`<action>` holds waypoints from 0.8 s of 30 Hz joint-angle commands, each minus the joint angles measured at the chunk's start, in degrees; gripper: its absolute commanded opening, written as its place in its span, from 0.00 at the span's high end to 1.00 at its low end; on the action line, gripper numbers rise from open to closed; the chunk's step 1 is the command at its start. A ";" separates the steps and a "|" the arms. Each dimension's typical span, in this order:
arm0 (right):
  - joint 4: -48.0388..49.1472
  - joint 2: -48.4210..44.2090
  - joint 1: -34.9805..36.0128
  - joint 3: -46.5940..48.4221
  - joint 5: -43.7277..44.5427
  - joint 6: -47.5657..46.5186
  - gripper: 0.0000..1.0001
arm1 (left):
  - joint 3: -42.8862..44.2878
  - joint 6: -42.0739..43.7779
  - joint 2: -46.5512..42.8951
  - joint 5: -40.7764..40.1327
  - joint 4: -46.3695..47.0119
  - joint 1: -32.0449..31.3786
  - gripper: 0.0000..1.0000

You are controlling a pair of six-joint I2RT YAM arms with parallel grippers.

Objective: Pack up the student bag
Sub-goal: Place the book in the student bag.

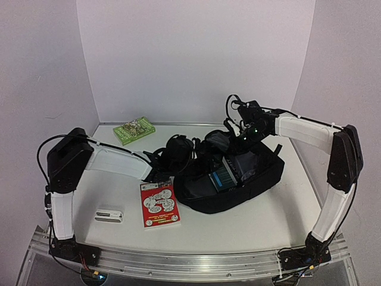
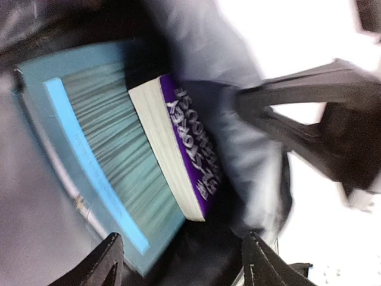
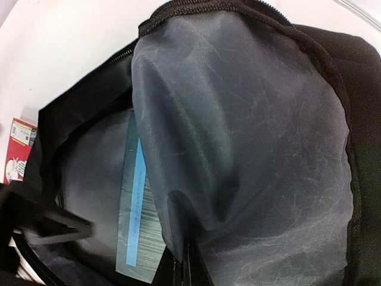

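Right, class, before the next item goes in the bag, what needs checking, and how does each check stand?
1. Mouth of the student bag open: ok.
2. Right tool shut on its lining, lifting it: ok.
3. Left tool open and empty: ok.
4. Teal book and purple book inside: ok.
5. Red booklet packed: not ok, lies on the table.
6. Space beside the books: cannot tell.

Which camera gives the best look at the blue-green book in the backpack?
The left wrist view: the blue-green book looms large, page edges plain, beside a purple book. The top view shows a small patch in the opening of the student bag; the right wrist view, a strip beside the lining.
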 commanded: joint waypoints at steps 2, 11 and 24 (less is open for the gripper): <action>0.85 -3.53 -3.00 -3.09 2.19 -3.67 1.00 | -7.00 0.10 -10.50 -1.87 -2.27 5.81 0.29; 0.64 -4.73 -5.80 -6.57 -1.89 -5.20 0.84 | -13.67 3.38 -17.17 -0.99 -8.62 24.72 0.15; 0.29 -7.63 -5.82 -6.48 -11.39 -4.89 0.19 | 13.52 21.17 -2.12 0.09 -32.07 47.28 0.00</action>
